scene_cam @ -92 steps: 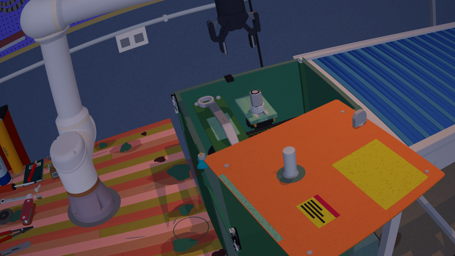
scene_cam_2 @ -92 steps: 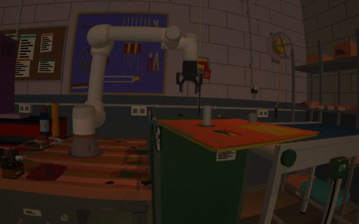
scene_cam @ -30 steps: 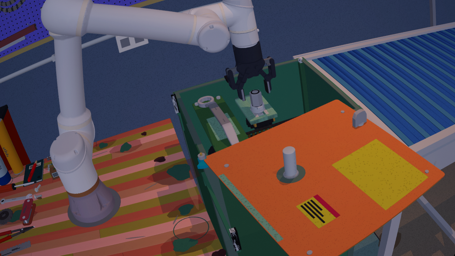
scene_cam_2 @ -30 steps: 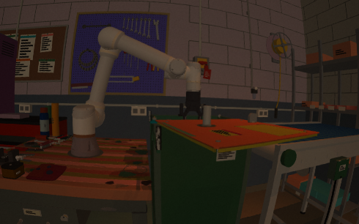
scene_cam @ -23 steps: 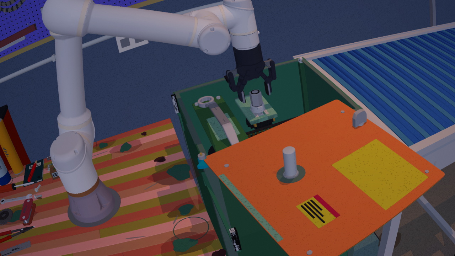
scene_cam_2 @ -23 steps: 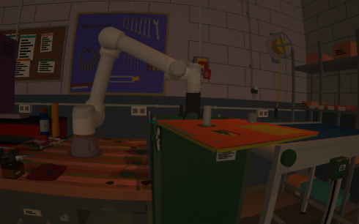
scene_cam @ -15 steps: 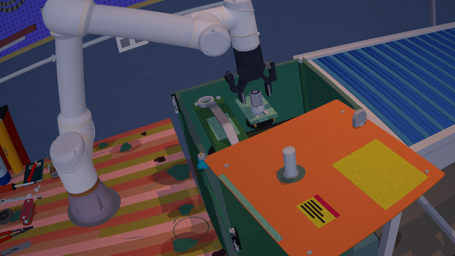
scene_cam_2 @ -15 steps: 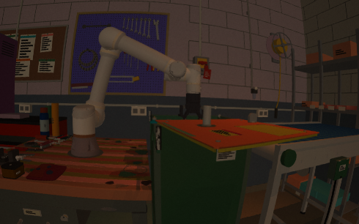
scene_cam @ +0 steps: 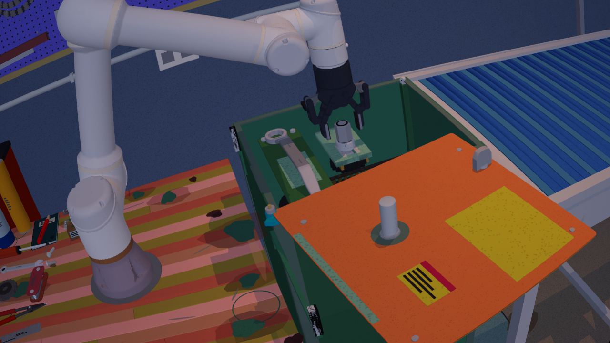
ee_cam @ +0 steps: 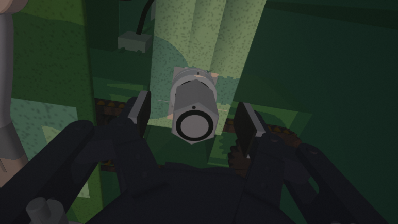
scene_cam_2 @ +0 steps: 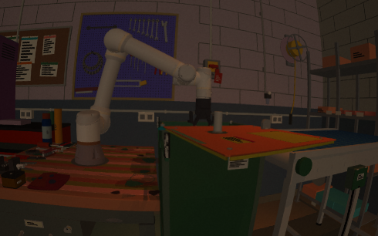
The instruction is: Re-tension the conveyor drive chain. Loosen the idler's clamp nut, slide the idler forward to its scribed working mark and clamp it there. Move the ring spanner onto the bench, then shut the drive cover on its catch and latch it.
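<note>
The grey hexagonal clamp nut stands upright on the light green idler plate inside the green drive housing. My gripper is open and holds nothing; its fingers straddle the nut's top. The ring spanner lies on a ledge inside the housing, left of the idler, with its ring end at the far side. The orange drive cover lies flat on top, hiding the housing's near part. It carries a grey handle post and a grey catch. The chain shows below the idler.
The blue roller conveyor runs to the right of the housing. The striped workbench lies to the left, with my arm's base on it. Small hand tools sit at its left edge. A black ring lies near its front.
</note>
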Robot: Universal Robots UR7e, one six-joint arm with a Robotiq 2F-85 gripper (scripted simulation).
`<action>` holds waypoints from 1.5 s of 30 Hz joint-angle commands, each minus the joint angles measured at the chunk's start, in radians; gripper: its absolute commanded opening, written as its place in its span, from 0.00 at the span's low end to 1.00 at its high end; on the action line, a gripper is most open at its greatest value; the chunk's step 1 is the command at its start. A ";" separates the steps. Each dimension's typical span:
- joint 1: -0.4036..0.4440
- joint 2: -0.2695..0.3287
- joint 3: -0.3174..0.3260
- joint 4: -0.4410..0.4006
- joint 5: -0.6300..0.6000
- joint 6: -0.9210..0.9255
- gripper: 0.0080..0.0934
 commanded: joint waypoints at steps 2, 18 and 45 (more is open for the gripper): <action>0.000 -0.001 0.000 0.000 0.000 0.000 0.73; 0.000 -0.001 0.000 0.000 0.000 0.000 0.35; 0.000 -0.001 0.000 0.000 0.000 -0.007 0.00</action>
